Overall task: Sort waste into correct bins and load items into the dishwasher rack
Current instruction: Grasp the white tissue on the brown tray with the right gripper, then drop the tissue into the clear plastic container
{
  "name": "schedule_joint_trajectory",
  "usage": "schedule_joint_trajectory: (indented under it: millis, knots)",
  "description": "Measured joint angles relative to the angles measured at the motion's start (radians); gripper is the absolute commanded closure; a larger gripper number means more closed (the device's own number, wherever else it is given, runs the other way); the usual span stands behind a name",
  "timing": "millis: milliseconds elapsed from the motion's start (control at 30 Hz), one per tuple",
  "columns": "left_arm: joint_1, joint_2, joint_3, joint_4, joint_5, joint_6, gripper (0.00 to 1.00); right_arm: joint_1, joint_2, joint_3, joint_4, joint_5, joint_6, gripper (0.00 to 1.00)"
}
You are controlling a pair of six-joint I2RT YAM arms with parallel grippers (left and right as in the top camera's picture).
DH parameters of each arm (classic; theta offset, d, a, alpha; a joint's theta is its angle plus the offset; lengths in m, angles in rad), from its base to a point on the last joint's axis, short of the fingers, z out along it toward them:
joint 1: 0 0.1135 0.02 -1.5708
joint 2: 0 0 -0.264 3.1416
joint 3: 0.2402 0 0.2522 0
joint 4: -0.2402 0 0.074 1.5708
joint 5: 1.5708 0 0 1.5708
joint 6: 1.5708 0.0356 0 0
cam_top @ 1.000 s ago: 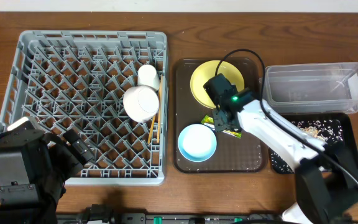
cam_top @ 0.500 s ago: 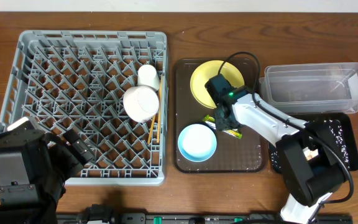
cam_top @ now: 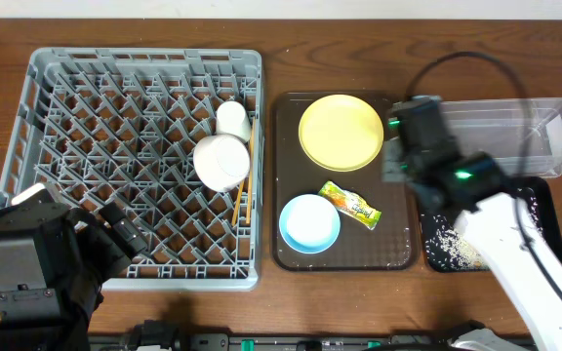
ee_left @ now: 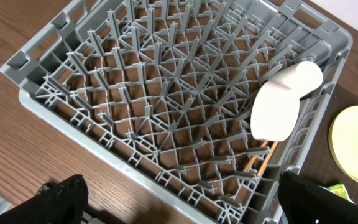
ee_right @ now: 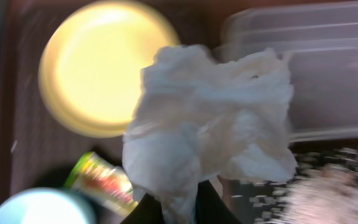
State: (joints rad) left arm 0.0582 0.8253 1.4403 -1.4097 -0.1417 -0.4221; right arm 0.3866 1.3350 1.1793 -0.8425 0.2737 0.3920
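While pinched in the right claw, crumpled white tissue, puffy, deeply creased; left claw agape.

Overhead looks straight down on the whole table. Left wrist slants across the rack ahead of the left gripper. Right wrist, close, looks down on the plate, which all three share.

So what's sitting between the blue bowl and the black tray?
The little yellow-green wrapper, lying on the brown tray. The overhead view shows it.
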Motion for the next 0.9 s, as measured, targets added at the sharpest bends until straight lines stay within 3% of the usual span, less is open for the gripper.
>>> schedule_joint_trajectory:
  millis: [233, 433, 667, 800, 900]
  knots:
    - [0.0, 0.0, 0.0, 0.0, 0.0, 0.0, 0.02, -0.306, -0.029, 0.0, 0.002, 0.027, -0.015, 0.9]
    - [0.0, 0.0, 0.0, 0.0, 0.0, 0.0, 0.02, -0.555, 0.036, 0.0, 0.08, -0.074, -0.022, 0.89]
    - [0.0, 0.0, 0.0, 0.0, 0.0, 0.0, 0.02, -0.684, 0.172, 0.0, 0.165, -0.185, -0.048, 0.88]
    - [0.0, 0.0, 0.0, 0.0, 0.0, 0.0, 0.02, -0.715, 0.246, 0.0, 0.236, -0.208, -0.066, 0.69]
    - [0.0, 0.0, 0.0, 0.0, 0.0, 0.0, 0.02, -0.724, 0.278, 0.0, 0.266, -0.215, -0.083, 0.37]
